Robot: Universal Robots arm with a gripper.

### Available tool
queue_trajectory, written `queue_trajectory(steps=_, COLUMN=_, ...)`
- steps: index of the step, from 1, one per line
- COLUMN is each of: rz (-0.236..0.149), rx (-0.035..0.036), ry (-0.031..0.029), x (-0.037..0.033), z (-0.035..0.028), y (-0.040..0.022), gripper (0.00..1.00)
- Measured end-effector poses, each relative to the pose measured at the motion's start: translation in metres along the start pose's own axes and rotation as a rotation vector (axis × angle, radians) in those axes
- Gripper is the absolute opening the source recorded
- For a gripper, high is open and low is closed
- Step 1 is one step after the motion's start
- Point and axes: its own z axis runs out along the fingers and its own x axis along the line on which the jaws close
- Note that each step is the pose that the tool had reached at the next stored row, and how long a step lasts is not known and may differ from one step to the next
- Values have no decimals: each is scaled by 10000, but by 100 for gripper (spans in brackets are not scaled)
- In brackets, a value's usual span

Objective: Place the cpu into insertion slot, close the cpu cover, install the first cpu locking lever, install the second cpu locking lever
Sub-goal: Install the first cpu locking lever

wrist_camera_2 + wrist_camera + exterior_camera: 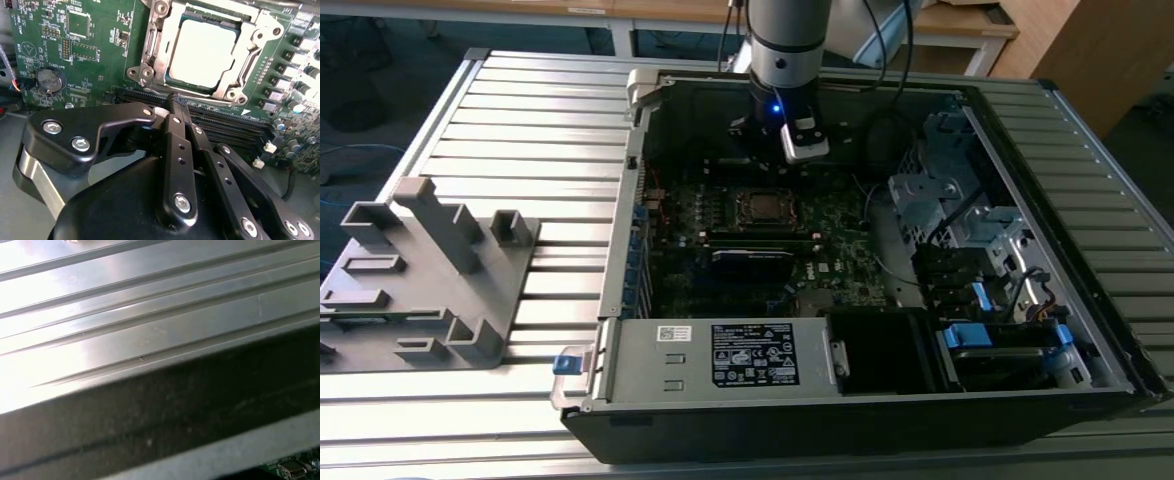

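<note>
In the second wrist view the cpu (202, 50) lies flat in the insertion slot, its silver-grey top showing through the window of the cpu cover (151, 47). The cover's silver frame lies down around the chip. My gripper (175, 99) hovers just beside the socket's edge, over the black memory slots (225, 122), with its black fingers (176, 150) shut together on nothing. In the exterior view the gripper (774, 145) hangs inside the open case, a little behind the insertion slot (761, 205). I cannot tell how the locking levers stand.
The motherboard (841, 235) lies in an open computer case (634, 200) on a ribbed metal table (520, 130). A power supply (707, 355) fills the case's front, drive bays (947, 210) its right in the exterior view. A grey fixture (427, 270) stands at that view's left.
</note>
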Motion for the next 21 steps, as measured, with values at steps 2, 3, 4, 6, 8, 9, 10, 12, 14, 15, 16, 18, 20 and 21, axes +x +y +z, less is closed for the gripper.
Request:
queue_trajectory(steps=2, rz=-53, rx=2, ry=2, x=-1, z=0, y=-18, gripper=11)
queue_trajectory(steps=3, rz=-78, rx=1, ry=3, x=-2, z=0, y=-28, gripper=11)
queue_trajectory(steps=4, rz=-98, rx=4, ry=4, x=-1, z=0, y=-37, gripper=11)
queue_trajectory(steps=6, rz=-127, rx=13, ry=3, x=1, z=-1, y=-59, gripper=11)
queue_trajectory(steps=8, rz=-148, rx=23, ry=1, x=1, z=-2, y=-85, gripper=11)
queue_trajectory(steps=9, rz=-157, rx=29, ry=0, x=2, z=-2, y=-96, gripper=11)
queue_trajectory(steps=10, rz=-168, rx=34, ry=-1, x=1, z=-3, y=-109, gripper=11)
queue_trajectory(steps=12, rz=-187, rx=47, ry=-5, x=2, z=-3, y=-134, gripper=11)
queue_trajectory(steps=14, rz=-209, rx=127, ry=-26, x=4, z=-3, y=-147, gripper=11)
queue_trajectory(steps=15, rz=-222, rx=197, ry=-46, x=6, z=-4, y=-151, gripper=11)
queue_trajectory(steps=16, rz=-234, rx=279, ry=-67, x=6, z=-5, y=-156, gripper=11)
queue_trajectory(steps=18, rz=-254, rx=413, ry=-103, x=6, z=-4, y=-167, gripper=11)
queue_trajectory(steps=20, rz=-273, rx=498, ry=-123, x=4, z=-6, y=-183, gripper=11)
queue_trajectory(steps=21, rz=-283, rx=530, ry=-132, x=3, z=-7, y=-192, gripper=11)
